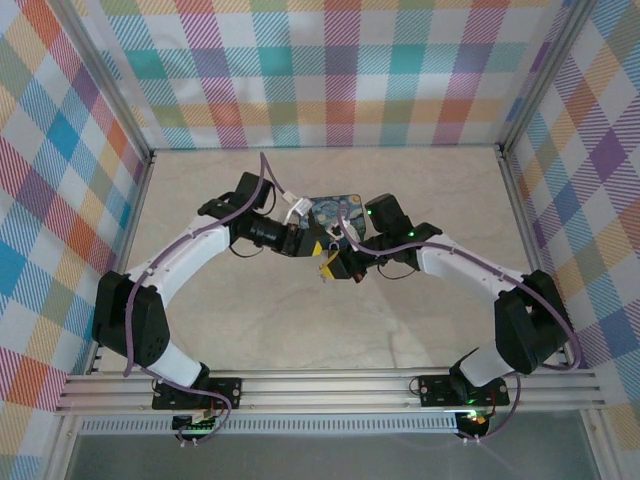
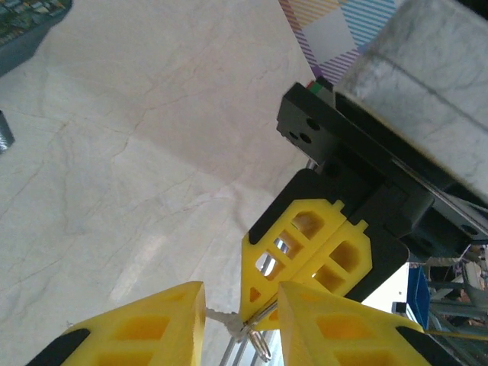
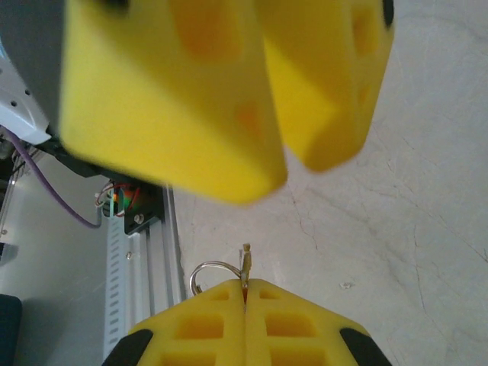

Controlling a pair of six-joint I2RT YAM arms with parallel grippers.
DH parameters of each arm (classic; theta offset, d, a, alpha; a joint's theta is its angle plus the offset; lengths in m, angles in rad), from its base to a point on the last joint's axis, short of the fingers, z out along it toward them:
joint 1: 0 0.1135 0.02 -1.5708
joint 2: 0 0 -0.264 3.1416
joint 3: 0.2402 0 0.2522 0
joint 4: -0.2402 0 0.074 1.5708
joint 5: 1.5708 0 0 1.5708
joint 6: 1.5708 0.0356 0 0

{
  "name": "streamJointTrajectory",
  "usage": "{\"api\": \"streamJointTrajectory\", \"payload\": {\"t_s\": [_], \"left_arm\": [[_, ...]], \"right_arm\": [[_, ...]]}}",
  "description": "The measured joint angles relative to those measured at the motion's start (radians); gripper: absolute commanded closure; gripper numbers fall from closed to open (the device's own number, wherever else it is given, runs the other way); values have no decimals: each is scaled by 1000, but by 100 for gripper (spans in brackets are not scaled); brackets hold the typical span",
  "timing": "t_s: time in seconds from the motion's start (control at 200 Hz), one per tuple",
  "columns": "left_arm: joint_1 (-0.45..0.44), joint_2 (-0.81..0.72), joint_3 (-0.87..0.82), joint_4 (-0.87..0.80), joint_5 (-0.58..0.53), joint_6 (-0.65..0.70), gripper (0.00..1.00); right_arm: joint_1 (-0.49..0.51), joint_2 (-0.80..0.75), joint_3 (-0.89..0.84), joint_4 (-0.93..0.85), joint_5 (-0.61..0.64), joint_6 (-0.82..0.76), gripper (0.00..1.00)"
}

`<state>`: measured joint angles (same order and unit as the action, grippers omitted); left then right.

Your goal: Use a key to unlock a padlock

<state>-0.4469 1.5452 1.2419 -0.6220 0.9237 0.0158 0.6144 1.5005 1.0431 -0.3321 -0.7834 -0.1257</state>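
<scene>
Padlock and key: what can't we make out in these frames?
Right wrist: the shut right gripper hides all but a metal sliver and wire loop; left gripper blurred.
Left wrist: metal bits cut off by the bottom edge.
Top external: whatever is held is too small to identify.

From my station the worktop point(image 1: 300, 330) reads as a pale cream slab with faint marble veining, running bare out to its left, right and far edges. One loose item I can make out on it is a small square box point(image 1: 333, 210) painted in blue swirls (partly covered from above, so I can't see how it meets the surface), around the middle and a little nearer the far edge. Along the near edge runs a silver rail point(image 1: 330, 385) carrying two black arm bases point(image 1: 195, 388), well apart.
</scene>
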Motion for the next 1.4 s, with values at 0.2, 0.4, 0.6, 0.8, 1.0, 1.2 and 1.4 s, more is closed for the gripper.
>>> {"api": "streamJointTrajectory", "payload": {"t_s": [0.2, 0.4, 0.6, 0.8, 1.0, 1.2, 1.4], "left_arm": [[-31, -2, -10, 9, 0, -11, 73], [-35, -3, -10, 23, 4, -24, 90], [-38, -6, -10, 22, 1, -21, 100], [-40, -10, -10, 21, -74, -70, 100], [-41, 14, 37, -6, -256, -273, 100], [-42, 66, 56, -4, -357, -509, 100], [-42, 68, 56, 6, -392, -685, 100]], "right_arm": [[0, 16, 24, -11, -25, 6, 100], [-3, 16, 29, -18, -34, 6, 100], [-10, 19, 29, -31, -48, 7, 97], [-23, 14, 26, -27, -3, 10, 71], [-31, -125, -101, 39, 178, 6, 58], [75, -296, -287, 296, 455, -40, 50], [233, -252, -311, 483, 708, -159, 50]]}}
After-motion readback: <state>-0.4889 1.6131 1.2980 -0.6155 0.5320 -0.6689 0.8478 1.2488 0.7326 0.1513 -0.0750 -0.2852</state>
